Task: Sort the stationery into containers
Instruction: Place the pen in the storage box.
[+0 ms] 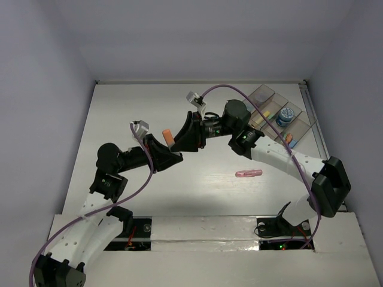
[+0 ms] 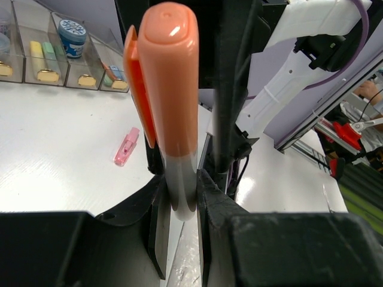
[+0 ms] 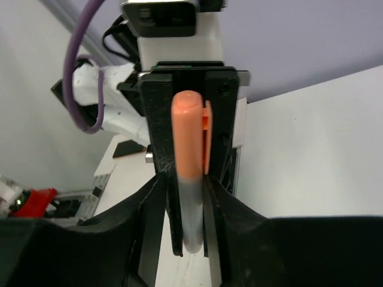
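Orange marker [image 1: 169, 134] pinched by both grippers over the tabletop's middle.
Left gripper [image 2: 179, 194] and right gripper [image 3: 190, 206] are each closed narrowly on its grey barrel; the containers [image 1: 264, 94] sit at the far right corner.

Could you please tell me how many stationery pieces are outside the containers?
2: an orange highlighter gripped by the left hand and right hand, and a pink piece lying on the table. Others may be hidden.

Bright, even light; close foreground in both wrist views blurs.
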Robot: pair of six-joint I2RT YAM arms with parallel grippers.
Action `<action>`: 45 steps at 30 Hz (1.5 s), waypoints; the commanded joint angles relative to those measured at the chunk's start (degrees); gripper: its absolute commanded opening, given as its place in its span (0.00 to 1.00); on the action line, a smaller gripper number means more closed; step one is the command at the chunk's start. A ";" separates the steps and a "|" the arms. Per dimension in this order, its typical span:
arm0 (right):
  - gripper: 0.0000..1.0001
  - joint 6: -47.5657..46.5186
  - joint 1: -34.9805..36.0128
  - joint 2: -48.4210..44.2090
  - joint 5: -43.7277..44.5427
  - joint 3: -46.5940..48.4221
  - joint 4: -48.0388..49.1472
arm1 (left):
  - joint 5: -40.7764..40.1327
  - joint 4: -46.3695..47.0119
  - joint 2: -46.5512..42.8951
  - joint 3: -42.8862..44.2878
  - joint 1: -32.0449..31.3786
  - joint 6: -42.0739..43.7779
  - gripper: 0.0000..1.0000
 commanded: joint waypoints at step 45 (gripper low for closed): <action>0.00 7.69 -49.97 -9.56 41.33 -17.68 -10.84 | -23.26 -27.84 -11.76 6.41 -9.17 18.35 0.80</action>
